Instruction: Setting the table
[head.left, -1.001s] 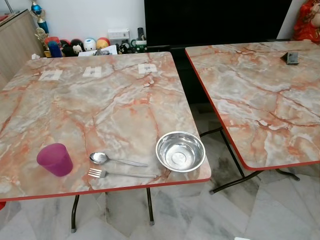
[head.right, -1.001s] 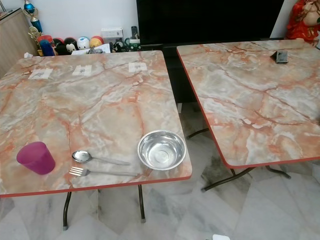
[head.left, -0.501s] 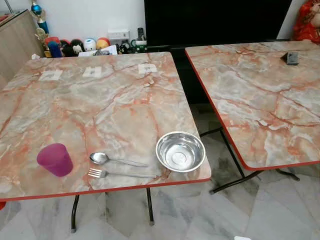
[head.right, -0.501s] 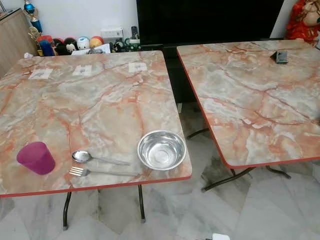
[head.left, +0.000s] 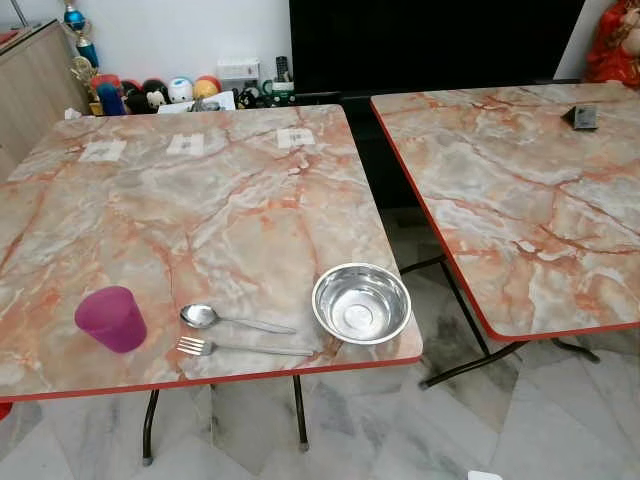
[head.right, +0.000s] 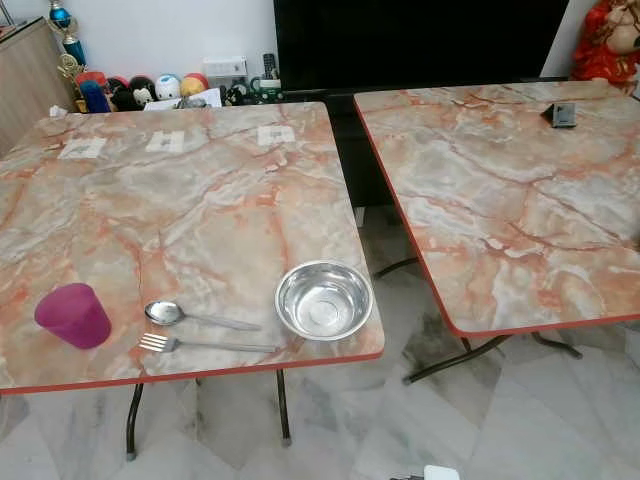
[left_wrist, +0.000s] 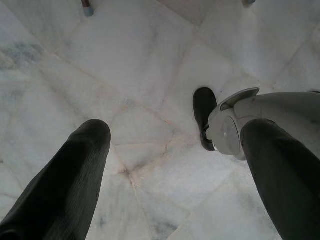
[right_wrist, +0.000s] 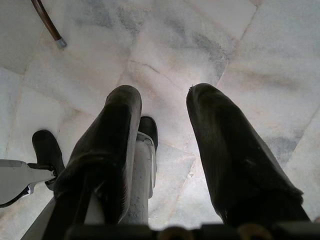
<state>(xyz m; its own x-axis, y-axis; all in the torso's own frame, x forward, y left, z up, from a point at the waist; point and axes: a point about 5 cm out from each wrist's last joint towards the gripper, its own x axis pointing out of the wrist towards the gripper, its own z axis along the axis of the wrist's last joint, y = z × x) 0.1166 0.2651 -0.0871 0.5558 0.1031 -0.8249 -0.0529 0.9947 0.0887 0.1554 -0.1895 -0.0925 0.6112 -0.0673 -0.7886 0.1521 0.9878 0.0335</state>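
1. I see two marble-patterned folding tables with red edges standing side by side on a pale marble floor (head.left: 380, 440). The left table (head.left: 200, 200) is directly ahead of me, and the right table (head.left: 520, 200) is apart from it across a narrow gap.
2. Behind the tables there is a large black screen (head.left: 430, 40) against the wall, a wooden cabinet (head.left: 30, 80) at far left, and a row of small figurines (head.left: 160, 92) on a ledge at about table height.
3. A steel bowl (head.left: 361, 303) sits upright near the front right corner of the left table.
4. A purple plastic cup (head.left: 110, 319) stands upright near the front left edge of that table, well apart from the bowl.
5. Between them lie a spoon (head.left: 230, 320) and a fork (head.left: 240, 348), roughly parallel, with the spoon farther from me. Their handles point toward the bowl, and the fork handle ends just beside it.
6. Three white paper labels (head.left: 185, 145) lie in a row toward the far edge.
7. A small dark object (head.left: 585, 116) rests on the right table's far side.
8. My left gripper (left_wrist: 175, 165) hangs over the floor with its fingers spread and holding nothing.
9. My right gripper (right_wrist: 165, 145) also hangs low, with its fingers parted and empty.
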